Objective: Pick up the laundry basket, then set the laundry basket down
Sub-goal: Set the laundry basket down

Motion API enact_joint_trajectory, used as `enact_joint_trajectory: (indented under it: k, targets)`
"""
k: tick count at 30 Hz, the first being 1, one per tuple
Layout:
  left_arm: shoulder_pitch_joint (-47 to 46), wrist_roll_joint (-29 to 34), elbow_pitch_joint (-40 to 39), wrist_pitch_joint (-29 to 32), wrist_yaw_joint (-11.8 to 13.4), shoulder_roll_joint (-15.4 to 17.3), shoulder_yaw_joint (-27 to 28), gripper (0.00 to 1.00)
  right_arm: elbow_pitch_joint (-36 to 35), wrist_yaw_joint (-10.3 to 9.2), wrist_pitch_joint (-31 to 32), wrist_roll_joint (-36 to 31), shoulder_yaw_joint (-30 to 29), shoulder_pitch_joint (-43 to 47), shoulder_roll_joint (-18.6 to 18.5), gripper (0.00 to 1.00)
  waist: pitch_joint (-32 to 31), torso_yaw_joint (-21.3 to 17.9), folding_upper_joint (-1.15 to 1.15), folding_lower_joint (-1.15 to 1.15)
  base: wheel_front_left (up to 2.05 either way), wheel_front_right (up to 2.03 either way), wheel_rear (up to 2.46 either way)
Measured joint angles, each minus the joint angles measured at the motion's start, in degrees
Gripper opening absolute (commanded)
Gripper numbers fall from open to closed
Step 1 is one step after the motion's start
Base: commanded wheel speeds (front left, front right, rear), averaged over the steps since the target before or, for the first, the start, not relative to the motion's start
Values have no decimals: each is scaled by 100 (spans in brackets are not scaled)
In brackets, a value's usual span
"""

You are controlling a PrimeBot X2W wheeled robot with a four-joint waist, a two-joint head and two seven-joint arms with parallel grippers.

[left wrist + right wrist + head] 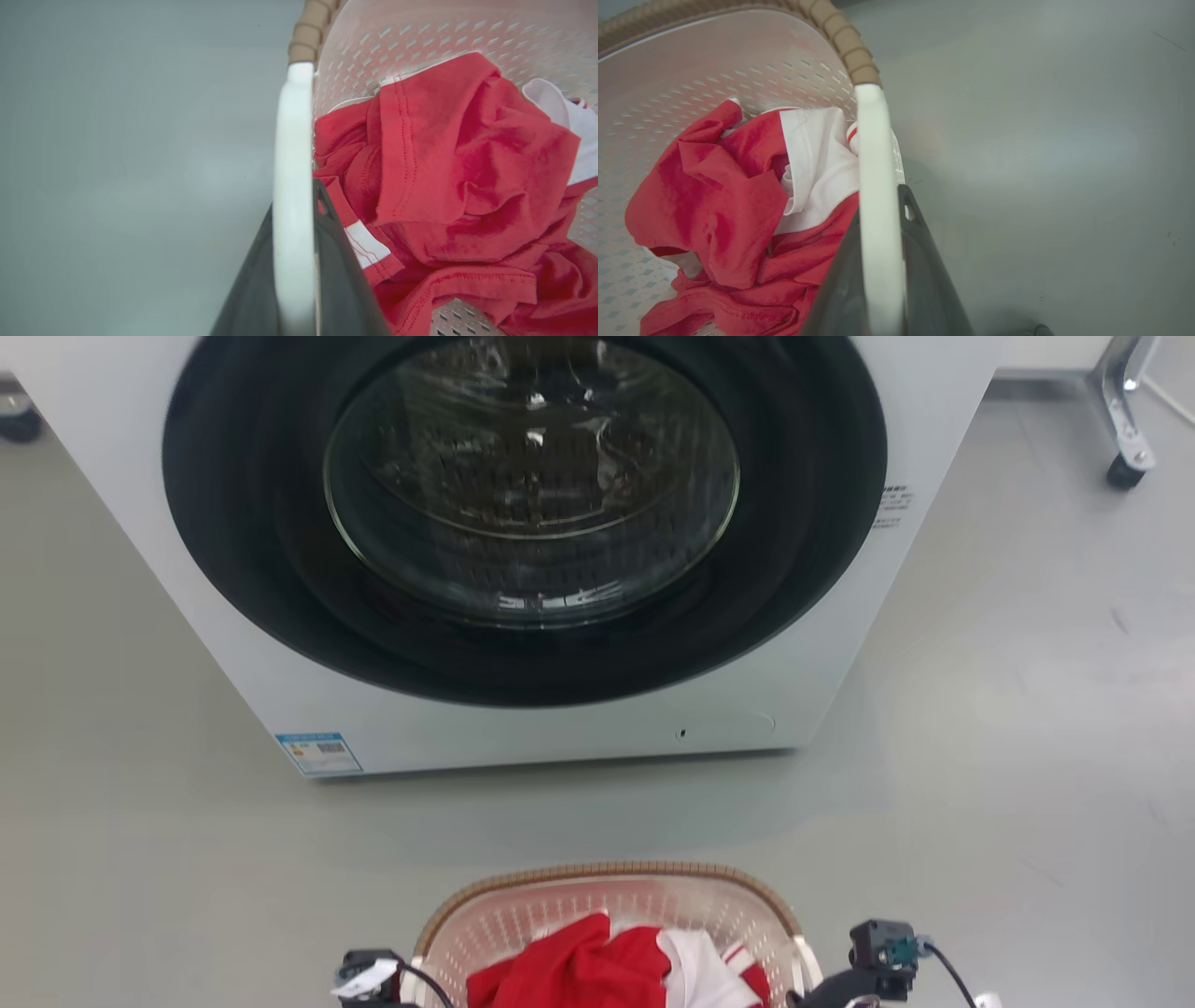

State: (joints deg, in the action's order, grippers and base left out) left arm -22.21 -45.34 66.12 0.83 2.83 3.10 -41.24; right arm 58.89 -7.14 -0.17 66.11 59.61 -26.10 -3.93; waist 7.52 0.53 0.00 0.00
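We held 2 white handles of cream-white perforated plastic laundry basket, L gripper & R gripper clenched, for level lift.

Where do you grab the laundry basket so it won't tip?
By its white side handles: left handle from the left, right handle from the right. Each is a thin flat bar a gripper can close around, and opposite grips keep the basket level. The left gripper and right gripper straddle them.
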Motion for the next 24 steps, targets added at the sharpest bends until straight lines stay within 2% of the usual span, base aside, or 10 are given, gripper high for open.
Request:
enact_joint_trajectory:
  k: [8, 24]
  targets:
    - [-430, -8, -102, -101, 29, 0, 20, 0, 166, 12, -162, -116, 0, -540, -3, 0, 562, 10, 0, 1, 0, 0, 0]
    - [-1466, 96, -177, -489, 131, -3, 71, 0, 424, 158, -671, -341, -93, -1647, -22, 0, 1885, 115, 1, 1, 0, 0, 0]
